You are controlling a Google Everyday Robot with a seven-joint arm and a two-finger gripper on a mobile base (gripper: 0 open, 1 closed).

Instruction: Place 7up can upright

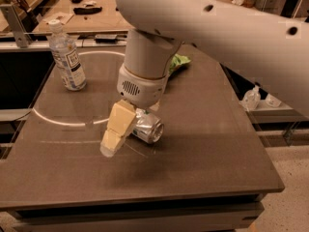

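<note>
Right of the standing water bottle (67, 57), the gripper (115, 135) hangs low over the table (217, 144), hard by the 7up can (148, 128), which lies on its side, not yet uprighted; whether it grips the can I cannot tell.

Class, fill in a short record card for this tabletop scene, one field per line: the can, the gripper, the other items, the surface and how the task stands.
7up can: lying on its side near the table's middle
gripper: low over the table, at the can's left in the camera view; contact cannot be told
water bottle: upright, far left, apart from the can
green snack bag: far side, partly hidden behind the arm
table: dark brown top
task status: can not yet upright
</note>
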